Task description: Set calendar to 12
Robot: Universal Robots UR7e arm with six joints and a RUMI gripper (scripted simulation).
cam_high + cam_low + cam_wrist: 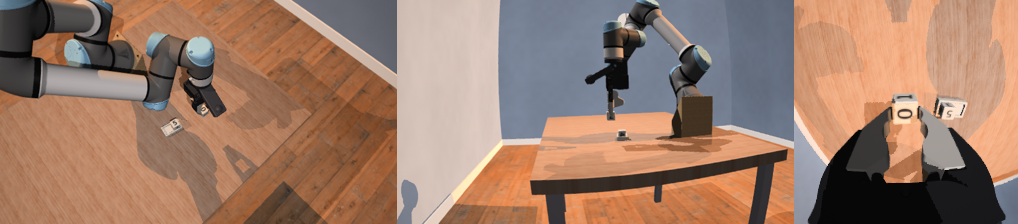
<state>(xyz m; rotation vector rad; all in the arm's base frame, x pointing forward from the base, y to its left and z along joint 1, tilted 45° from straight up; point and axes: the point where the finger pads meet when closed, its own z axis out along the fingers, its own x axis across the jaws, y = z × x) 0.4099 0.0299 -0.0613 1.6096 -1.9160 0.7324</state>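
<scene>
1. Shows open air directly above the tray [164, 132] [622, 139] [961, 100], allowing entry from overhead into the vacant half.
2. Is obstructed in the other half by the seated "5" cube [174, 123] [622, 132] [948, 111], standing proud of the rim.
3. Leaves open air between the tray and the raised "0" cube [204, 111] [905, 111], held in the gripper [203, 110] [610, 115] [904, 107].
4. Is blocked toward the mount by the wooden pedestal [696, 115], well apart from the tray.

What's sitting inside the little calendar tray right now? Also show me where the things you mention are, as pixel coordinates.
One cube [175, 123] [948, 111], a 5 on top, fills one end of the tray [173, 132] [959, 102]. The other end is bare. The tray floor under the cube is covered.
</scene>
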